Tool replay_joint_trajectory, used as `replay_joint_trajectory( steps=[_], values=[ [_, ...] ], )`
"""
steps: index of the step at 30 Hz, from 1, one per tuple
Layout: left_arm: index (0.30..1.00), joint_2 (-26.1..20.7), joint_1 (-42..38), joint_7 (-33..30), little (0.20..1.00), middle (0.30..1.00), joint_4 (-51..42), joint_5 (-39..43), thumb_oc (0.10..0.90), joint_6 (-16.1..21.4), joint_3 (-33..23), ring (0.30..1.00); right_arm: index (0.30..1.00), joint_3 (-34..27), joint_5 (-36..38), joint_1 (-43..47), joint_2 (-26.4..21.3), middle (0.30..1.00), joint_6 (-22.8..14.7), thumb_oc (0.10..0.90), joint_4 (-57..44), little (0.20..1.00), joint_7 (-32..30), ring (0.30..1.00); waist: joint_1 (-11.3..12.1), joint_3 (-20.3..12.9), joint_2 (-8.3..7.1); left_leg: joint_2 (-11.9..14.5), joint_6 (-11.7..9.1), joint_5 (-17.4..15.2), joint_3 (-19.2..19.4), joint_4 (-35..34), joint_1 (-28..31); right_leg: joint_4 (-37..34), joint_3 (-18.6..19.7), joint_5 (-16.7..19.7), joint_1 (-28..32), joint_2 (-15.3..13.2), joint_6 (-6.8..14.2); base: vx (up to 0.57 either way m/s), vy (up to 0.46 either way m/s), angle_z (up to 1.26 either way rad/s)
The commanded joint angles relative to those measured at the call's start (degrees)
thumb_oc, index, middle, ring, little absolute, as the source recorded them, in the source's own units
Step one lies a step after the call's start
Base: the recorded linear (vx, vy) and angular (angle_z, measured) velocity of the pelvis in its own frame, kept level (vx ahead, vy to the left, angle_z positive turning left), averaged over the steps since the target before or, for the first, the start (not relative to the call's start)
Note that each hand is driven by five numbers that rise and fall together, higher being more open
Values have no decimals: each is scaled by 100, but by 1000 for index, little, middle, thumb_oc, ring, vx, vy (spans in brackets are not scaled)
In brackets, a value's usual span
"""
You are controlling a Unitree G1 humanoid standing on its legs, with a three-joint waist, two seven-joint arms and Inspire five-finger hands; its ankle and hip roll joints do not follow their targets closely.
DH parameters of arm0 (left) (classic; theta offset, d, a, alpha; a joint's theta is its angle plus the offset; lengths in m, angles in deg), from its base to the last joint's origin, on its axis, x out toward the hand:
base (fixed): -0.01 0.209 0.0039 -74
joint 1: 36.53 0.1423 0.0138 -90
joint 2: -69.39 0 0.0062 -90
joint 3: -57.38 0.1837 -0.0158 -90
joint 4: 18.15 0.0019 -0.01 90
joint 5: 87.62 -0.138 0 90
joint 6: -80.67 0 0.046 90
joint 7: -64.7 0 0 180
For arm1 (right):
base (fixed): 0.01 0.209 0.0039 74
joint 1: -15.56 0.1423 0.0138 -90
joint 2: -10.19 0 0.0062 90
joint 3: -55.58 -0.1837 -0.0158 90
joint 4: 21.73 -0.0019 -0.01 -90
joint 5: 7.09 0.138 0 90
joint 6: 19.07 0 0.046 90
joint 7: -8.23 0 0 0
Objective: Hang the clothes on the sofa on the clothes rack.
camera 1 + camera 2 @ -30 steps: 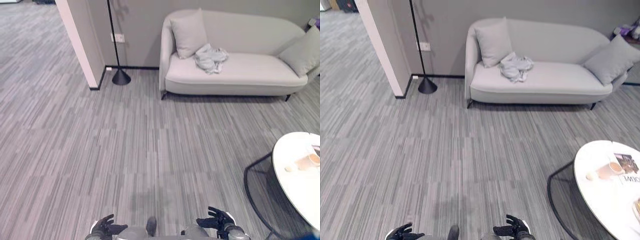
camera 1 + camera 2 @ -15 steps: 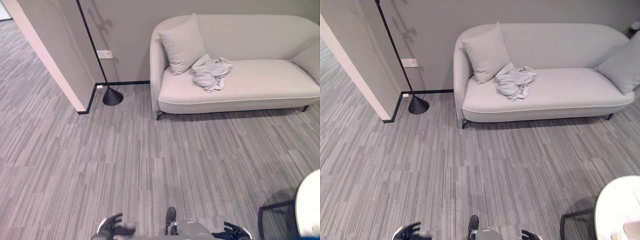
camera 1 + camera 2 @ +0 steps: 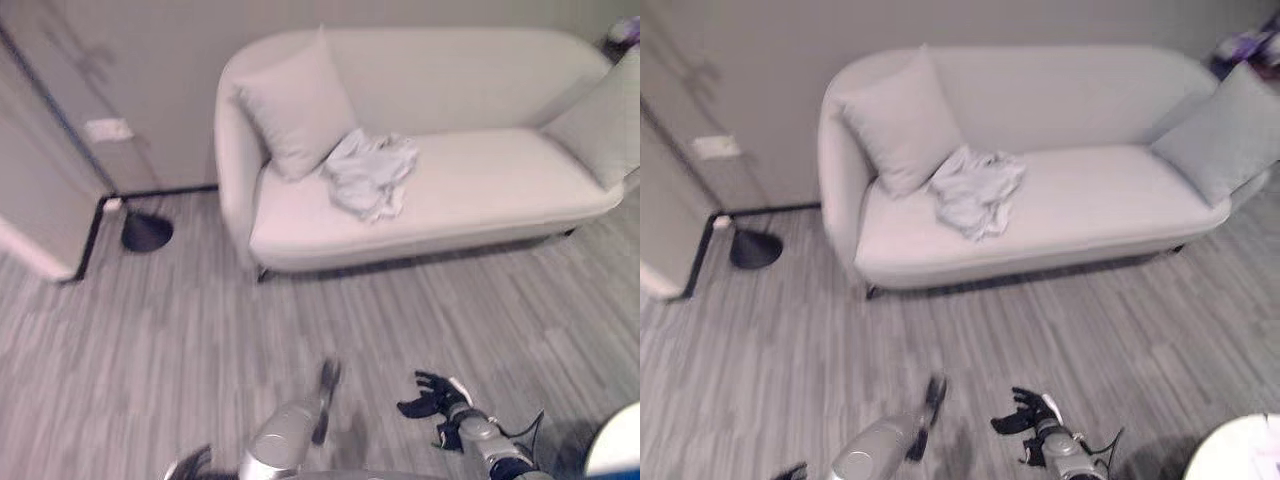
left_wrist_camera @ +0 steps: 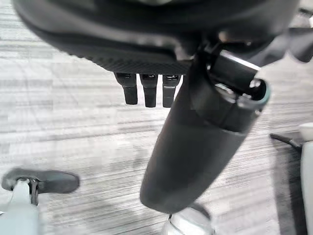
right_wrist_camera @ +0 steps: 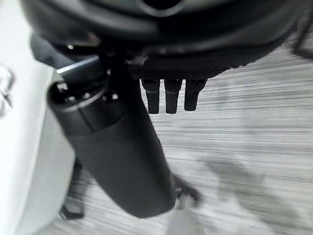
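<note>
A crumpled pale grey garment (image 3: 370,175) lies on the seat of the light grey sofa (image 3: 500,205), against the left cushion (image 3: 295,105). My right hand (image 3: 435,395) hangs low over the carpet well in front of the sofa, open, fingers spread and holding nothing. Its straight fingers (image 5: 168,95) show over bare floor in the right wrist view. My left hand (image 3: 190,465) sits at the bottom edge, far from the garment. In the left wrist view its fingers (image 4: 146,90) hang straight and empty.
A second cushion (image 3: 600,130) leans at the sofa's right end. A floor lamp's black base (image 3: 147,232) stands left of the sofa by a wall corner (image 3: 40,240). A white round table's edge (image 3: 615,455) is at the lower right. Striped grey carpet lies between me and the sofa.
The whole picture has shifted: the camera has come closer to the sofa, which now looks larger. My right hand shows higher and further forward than before.
</note>
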Motion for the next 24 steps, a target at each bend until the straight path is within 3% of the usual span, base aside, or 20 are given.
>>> replay_joint_trajectory(
  steps=[1, 2, 3, 4, 5, 6, 7, 8, 9, 11, 12, 13, 15, 16, 17, 18, 20, 21, 22, 24],
  values=[
    [900, -302, -709, -6, 900, 900, -85, 138, 800, 215, 194, 900, 900, -240, -315, 149, -234, 900, -154, 800, -436, 900, -41, 900, -301, 151, -5, 120, -106, -354, -798, -534, 669, 950, 107, 2787, -1325, -926, 244, 526, 211, -12],
    [900, -312, -751, -5, 900, 900, -130, 138, 800, 231, 201, 900, 900, -283, -360, 55, -227, 900, -133, 800, -448, 900, -39, 900, -531, 212, 104, 193, -87, -495, -997, -534, 929, 1295, -68, 2387, -1894, -1059, 99, 494, 39, 130],
    [900, -377, -853, -11, 900, 900, -360, 274, 800, 263, 193, 900, 900, -443, -263, -204, -296, 900, -134, 800, -551, 900, -32, 900, -757, 316, 163, 259, -99, -677, -1269, -534, 1202, 360, -473, 1766, -2287, -1420, -167, 497, 38, 147],
    [900, -376, -853, -11, 900, 900, -360, 275, 800, 263, 194, 900, 900, -444, -263, -205, -298, 900, -133, 800, -552, 900, -31, 900, -776, 310, 177, 272, -103, -673, -1291, -534, 1197, 329, -501, 1782, -2271, -1409, -173, 514, -115, 141],
    [900, -427, -942, -31, 900, 900, -489, 370, 800, 322, 163, 900, 900, -532, -203, -273, -357, 900, -142, 800, -587, 900, -5, 900, -877, 370, 157, 256, -143, -790, -1464, -534, 1300, -503, -629, 1737, -2410, -1401, -192, 529, -308, 85],
    [900, -550, -1057, -101, 900, 900, -864, 386, 800, 342, 154, 900, 900, -705, -141, -396, -448, 900, -115, 800, -659, 900, -45, 900, -1081, 450, 7, 155, -237, -1076, -1834, -534, 1515, -2620, -364, 1776, -2476, -1156, -61, 729, -386, 104],
    [900, -661, -1199, -346, 900, 900, -608, -78, 800, 164, 34, 900, 900, -684, -322, -446, -697, 900, -109, 800, -507, 900, -244, 900, -1244, 561, -69, 164, -261, -1278, -1942, -534, 1684, -3297, 83, 2078, -2504, -1004, 90, 544, -300, 102],
    [900, -659, -1204, -347, 900, 900, -607, -81, 800, 163, 30, 900, 900, -682, -322, -440, -697, 900, -110, 800, -504, 900, -245, 900, -1247, 569, -70, 160, -260, -1272, -1943, -534, 1686, -3333, 83, 2103, -2484, -1008, 92, 398, -168, 123],
    [900, -706, -1194, -201, 900, 900, -1215, 131, 800, 354, 205, 900, 900, -810, -160, -624, -615, 900, -75, 800, -509, 900, -82, 900, -1257, 531, -239, 103, -337, -1433, -2222, -484, 1717, -3664, 858, 1895, -2147, -872, 145, 200, -90, 143],
    [900, -708, -1257, -216, 900, 900, -1619, 422, 800, 387, 198, 900, 900, -917, -143, -679, -690, 900, -50, 800, -690, 900, -46, 900, -1277, 629, -270, 67, -396, -1590, -2322, -151, 1606, -3561, 1035, 1969, -2155, -823, 179, 268, -211, 116],
    [900, -712, -1267, -234, 900, 900, -2314, 702, 800, 471, 233, 900, 900, -1071, -86, -779, -845, 900, -117, 800, -1144, 900, -72, 900, -1356, 715, -366, -21, -447, -1898, -2504, 535, 1330, -3656, 855, 2001, -2067, -972, 80, 253, -240, 95],
    [900, -711, -1258, -236, 900, 900, -2326, 702, 800, 463, 232, 900, 900, -1072, -87, -786, -848, 900, -113, 800, -1151, 900, -71, 900, -1399, 696, -363, -43, -447, -1932, -2539, 616, 1275, -3668, 814, 2003, -2071, -985, 83, 172, -194, 129],
    [900, -696, -1329, -238, 900, 900, -2876, 867, 800, 475, 279, 900, 900, -1221, -46, -776, -1074, 900, -111, 800, -1565, 900, -146, 900, -1439, 949, -369, -315, -577, -1954, -2532, 1712, 524, -3710, 669, 2036, -2010, -1136, 42, -24, -53, 121],
    [900, -714, -1357, -272, 900, 900, -3202, 925, 800, 491, 274, 900, 900, -1318, 51, -694, -1239, 900, -133, 800, -1888, 900, -217, 900, -1464, 1098, -399, -252, -642, -1968, -2129, 2058, -34, -3779, 571, 1981, -1951, -1210, -19, 7, 13, 73],
    [900, -748, -1403, -274, 900, 900, -3294, 851, 800, 460, 276, 900, 900, -1379, 19, -686, -1307, 900, -135, 800, -2051, 900, -232, 900, -1486, 1086, -404, -71, -670, -1926, -1944, 1763, -183, -3809, 509, 1933, -1931, -1241, -28, 20, 20, 69],
    [900, -745, -1400, -275, 900, 900, -3298, 849, 800, 456, 277, 900, 900, -1383, 18, -694, -1309, 900, -129, 800, -2060, 900, -231, 900, -1479, 1078, -407, -65, -673, -1914, -1939, 1727, -169, -3809, 516, 1932, -1936, -1241, -32, 119, 55, 39],
    [900, -876, -1345, -222, 900, 900, -3708, 607, 800, 363, 294, 900, 900, -1564, -69, -691, -1481, 900, -165, 800, -2446, 900, -244, 900, -1425, 1000, -336, 450, -728, -1358, -1870, 701, -353, -3809, 368, 1800, -1841, -1260, -48, 227, 127, 25],
    [900, -968, -1311, -250, 900, 900, -3904, 260, 800, 374, 347, 900, 900, -1553, -227, -509, -1607, 900, -182, 800, -2518, 900, -344, 900, -1294, 889, -159, 568, -742, -1146, -2272, -318, -158, -3800, 367, 1614, -1806, -1256, -15, 321, 280, 11],
    [900, -965, -1274, -194, 900, 900, -4025, 116, 800, 307, 405, 900, 900, -1630, -297, -501, -1622, 900, -188, 800, -2737, 900, -301, 900, -1364, 802, -79, 615, -801, -959, -2277, -426, -65, -3794, 374, 1578, -1803, -1284, 23, 255, 242, -13],
    [900, -981, -1282, -165, 900, 900, -4171, 112, 800, 308, 410, 900, 900, -1734, -379, -469, -1715, 900, -167, 800, -2934, 900, -290, 900, -1408, 760, -13, 556, -778, -896, -2230, -424, -11, -3775, 416, 1583, -1826, -1379, 46, 168, 261, -35]
  ],
)
